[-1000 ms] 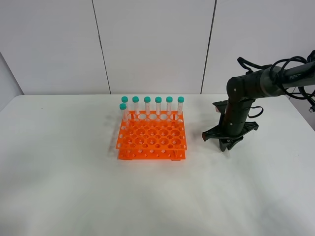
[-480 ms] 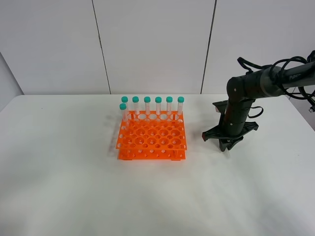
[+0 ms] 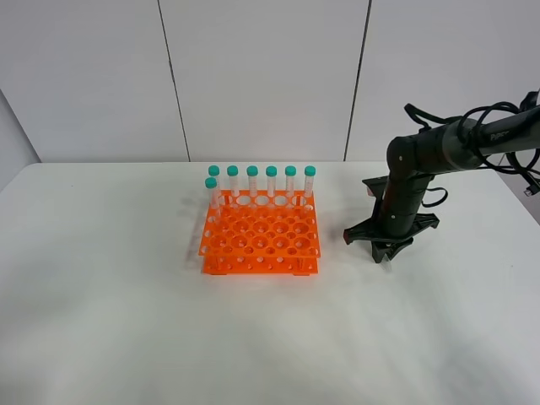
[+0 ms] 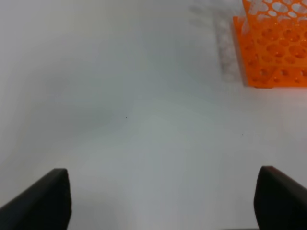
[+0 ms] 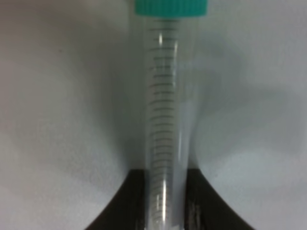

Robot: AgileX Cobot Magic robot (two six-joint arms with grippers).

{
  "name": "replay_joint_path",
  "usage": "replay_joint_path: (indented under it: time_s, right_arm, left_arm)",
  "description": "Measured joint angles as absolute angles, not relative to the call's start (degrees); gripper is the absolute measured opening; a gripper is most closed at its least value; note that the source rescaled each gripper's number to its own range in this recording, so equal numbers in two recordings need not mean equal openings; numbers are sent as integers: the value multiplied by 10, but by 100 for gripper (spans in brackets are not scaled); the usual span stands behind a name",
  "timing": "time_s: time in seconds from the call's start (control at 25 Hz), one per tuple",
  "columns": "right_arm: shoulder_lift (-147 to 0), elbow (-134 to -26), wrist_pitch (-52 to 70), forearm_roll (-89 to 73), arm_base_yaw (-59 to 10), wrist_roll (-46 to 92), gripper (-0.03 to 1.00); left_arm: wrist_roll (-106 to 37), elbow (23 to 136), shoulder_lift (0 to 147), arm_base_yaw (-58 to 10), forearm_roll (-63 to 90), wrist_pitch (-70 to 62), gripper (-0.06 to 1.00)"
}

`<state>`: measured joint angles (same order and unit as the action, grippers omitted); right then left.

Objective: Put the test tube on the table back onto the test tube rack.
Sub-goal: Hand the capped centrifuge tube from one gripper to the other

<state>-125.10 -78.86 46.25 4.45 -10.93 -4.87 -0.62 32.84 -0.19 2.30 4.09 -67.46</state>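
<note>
Right wrist view: the test tube (image 5: pixel 163 120) is clamped by the right gripper (image 5: pixel 163 211), long axis running straight out from the jaws, teal cap outermost. It is held right of the test tube rack (image 3: pixel 260 236), possibly touching the table (image 3: pixel 126 321). The left gripper (image 4: pixel 160 206) is spread wide.

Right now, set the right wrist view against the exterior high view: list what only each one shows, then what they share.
Only the right wrist view: the teal cap and printed graduation lines of the test tube clamped by the right gripper.

Only the exterior high view: the orange test tube rack with seven capped tubes standing at its far side, plus the right arm and the panelled wall.

Both: the white table and the right gripper, which in the high view is to the right of the rack.
</note>
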Motion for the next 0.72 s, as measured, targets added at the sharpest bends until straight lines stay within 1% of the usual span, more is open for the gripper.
replay_joint_path:
  time_s: [0.72]
  right_arm:
    - [-1233, -797, 472, 36, -109, -36, 3]
  left_arm:
    - [-6, 328, -2, 23, 41, -675, 92]
